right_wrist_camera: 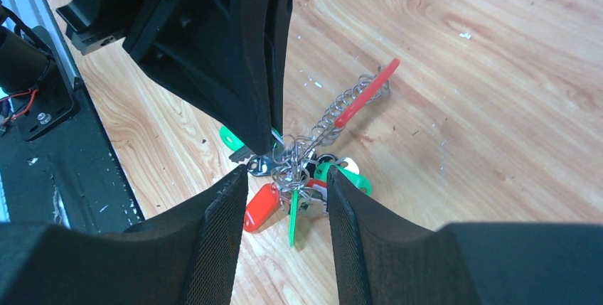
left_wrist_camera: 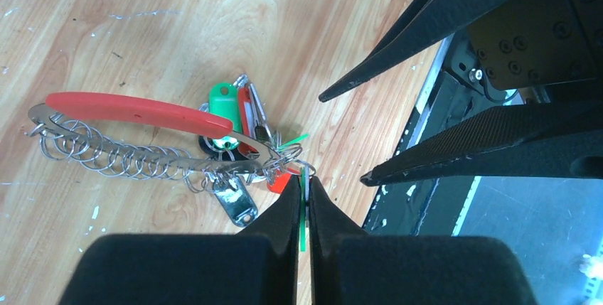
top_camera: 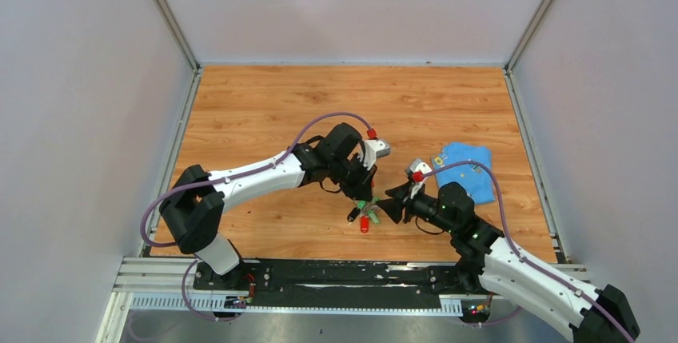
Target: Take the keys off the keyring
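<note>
currently, left gripper (left_wrist_camera: 304, 183) clamped a green tag (left_wrist_camera: 303, 210); right gripper (right_wrist_camera: 286, 177), parted around the keys (right_wrist_camera: 261, 207), risked tugging the keyring (right_wrist_camera: 359, 95) free.

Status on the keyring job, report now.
Left gripper shut on a green tag in the bunch. Right gripper open, jaws either side of the keys. Keys bunched on the keyring. Blue cloth well aside.

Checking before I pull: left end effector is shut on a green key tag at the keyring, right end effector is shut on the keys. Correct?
No: the right end effector is open, fingers either side of the keys, per the right wrist view. The left end effector is shut on the green key tag at the keyring.
</note>
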{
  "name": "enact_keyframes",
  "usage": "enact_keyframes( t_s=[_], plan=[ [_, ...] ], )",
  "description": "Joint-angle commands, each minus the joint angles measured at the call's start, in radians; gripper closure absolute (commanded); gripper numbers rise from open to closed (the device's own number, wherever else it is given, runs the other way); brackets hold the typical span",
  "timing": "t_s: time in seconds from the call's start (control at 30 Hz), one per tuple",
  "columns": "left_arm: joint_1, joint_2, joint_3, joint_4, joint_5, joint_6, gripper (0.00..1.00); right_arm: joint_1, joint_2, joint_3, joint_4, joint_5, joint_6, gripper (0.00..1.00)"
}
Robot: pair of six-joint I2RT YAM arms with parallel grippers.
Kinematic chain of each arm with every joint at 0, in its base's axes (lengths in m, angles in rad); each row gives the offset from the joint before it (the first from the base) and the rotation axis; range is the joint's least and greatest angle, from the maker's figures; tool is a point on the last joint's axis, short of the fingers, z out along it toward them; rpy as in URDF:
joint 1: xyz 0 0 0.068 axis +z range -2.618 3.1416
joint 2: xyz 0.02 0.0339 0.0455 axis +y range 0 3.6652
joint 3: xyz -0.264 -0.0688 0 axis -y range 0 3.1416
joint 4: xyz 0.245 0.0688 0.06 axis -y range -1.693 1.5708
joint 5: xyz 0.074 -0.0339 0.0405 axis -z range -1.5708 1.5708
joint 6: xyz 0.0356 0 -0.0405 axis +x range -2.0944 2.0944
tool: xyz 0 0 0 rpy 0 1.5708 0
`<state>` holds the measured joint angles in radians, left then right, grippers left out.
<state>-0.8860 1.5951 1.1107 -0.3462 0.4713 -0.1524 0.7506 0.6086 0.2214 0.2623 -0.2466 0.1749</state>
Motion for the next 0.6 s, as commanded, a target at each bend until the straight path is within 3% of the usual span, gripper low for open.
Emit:
enact_keyframes(
  t_s=[0.0,0.57],
  plan=[
    [0.006,-0.027,-0.004,-0.025,0.02,0.03,1.0,0.012,-0.018,-0.026,0.113,0.005,-0.089,0.53],
    [0.021,-0.033,0.007,-0.031,0.039,0.045,1.0,0.141,0.178,-0.092,0.311,0.217,-0.273,0.58]
  ],
)
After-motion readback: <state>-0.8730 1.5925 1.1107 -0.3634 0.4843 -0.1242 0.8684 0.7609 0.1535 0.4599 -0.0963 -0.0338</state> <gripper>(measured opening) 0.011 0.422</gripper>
